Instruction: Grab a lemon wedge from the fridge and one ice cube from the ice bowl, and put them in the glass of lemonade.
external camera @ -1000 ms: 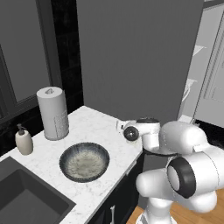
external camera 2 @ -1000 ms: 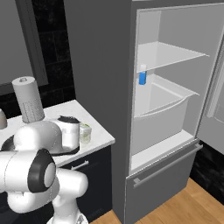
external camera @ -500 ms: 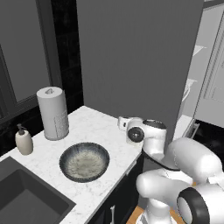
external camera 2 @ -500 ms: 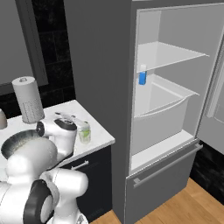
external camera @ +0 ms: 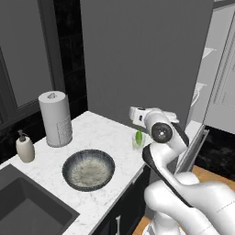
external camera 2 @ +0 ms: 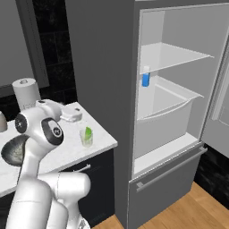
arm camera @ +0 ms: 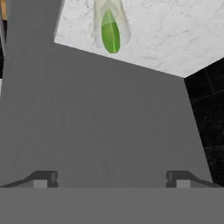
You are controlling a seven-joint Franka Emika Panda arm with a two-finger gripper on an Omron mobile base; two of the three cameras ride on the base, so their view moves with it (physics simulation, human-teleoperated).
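Claw [arm camera: 111,179] spread wide, nothing between the fingertips [arm camera: 41,179]. Lemon wedge [arm camera: 110,34] sitting inside the glass of lemonade [arm camera: 111,24], just below and ahead of the claw, on the marble counter [arm camera: 175,30] near its corner. Ice bowl [external camera: 88,169] well off to the claw's left on the same counter. Fridge [external camera 2: 174,112] open off to the right, small blue bottle [external camera 2: 146,77] on a shelf.
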